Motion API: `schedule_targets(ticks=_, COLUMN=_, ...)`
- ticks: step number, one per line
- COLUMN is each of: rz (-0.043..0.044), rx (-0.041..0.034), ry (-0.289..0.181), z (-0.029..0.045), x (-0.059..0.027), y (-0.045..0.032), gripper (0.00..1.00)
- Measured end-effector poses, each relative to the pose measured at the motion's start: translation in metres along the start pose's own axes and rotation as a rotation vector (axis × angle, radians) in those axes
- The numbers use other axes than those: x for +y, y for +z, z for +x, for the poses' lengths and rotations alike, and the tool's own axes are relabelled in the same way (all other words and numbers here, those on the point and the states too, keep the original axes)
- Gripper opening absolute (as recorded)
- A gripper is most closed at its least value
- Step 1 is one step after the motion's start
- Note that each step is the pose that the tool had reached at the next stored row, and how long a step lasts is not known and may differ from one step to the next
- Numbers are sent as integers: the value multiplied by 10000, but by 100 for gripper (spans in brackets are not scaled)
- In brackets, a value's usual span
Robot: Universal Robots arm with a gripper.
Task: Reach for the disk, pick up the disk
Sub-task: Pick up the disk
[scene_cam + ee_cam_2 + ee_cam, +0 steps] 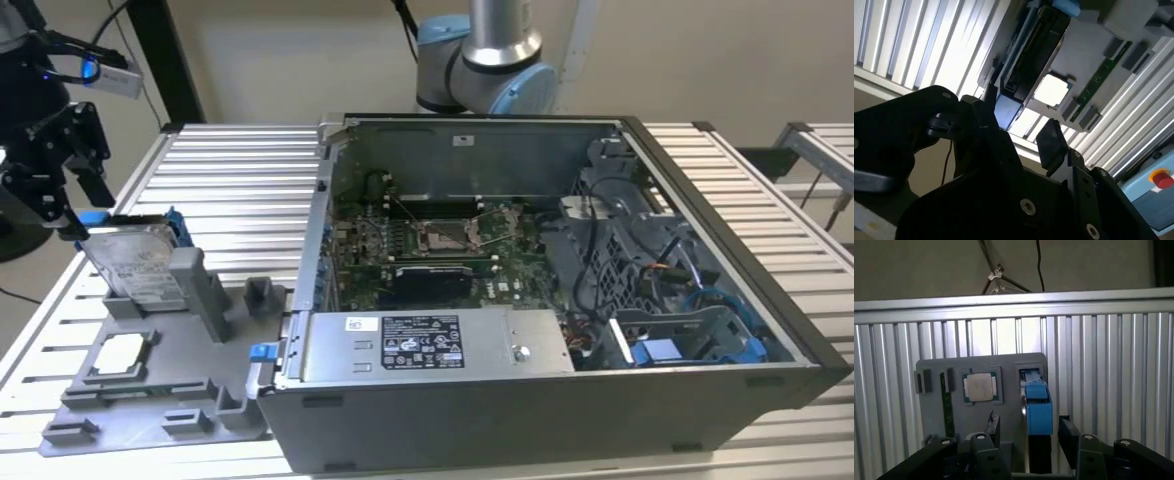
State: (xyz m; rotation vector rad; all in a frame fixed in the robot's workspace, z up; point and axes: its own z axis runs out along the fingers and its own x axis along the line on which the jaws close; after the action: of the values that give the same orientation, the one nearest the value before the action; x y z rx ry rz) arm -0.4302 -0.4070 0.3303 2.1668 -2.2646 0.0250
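Observation:
The disk (134, 262) stands on edge in a slot of the grey holder plate (147, 400) at the exterior view's left, silver with a white label and a bright blue frame. My black gripper (74, 210) hangs just above its upper end. In the first wrist view the disk (1038, 412) is seen edge-on, with my open gripper (1031, 436) straddling it, one finger on each side. The second wrist view has the disk's blue end (1006, 112) between the fingers of the gripper (1021, 127). Contact cannot be told.
A small square silver chip (980, 386) sits in the same holder plate beside the disk. An open computer case (534, 290) takes up the middle of the slatted metal table (227, 170), with a long grey box (420, 343) along its near wall. The arm's base (487, 60) stands behind.

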Motion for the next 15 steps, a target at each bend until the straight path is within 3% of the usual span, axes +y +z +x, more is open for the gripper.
schedule_targets(ticks=15, rz=2, rx=-2, ry=-116, z=-92, x=11, y=192, gripper=100)
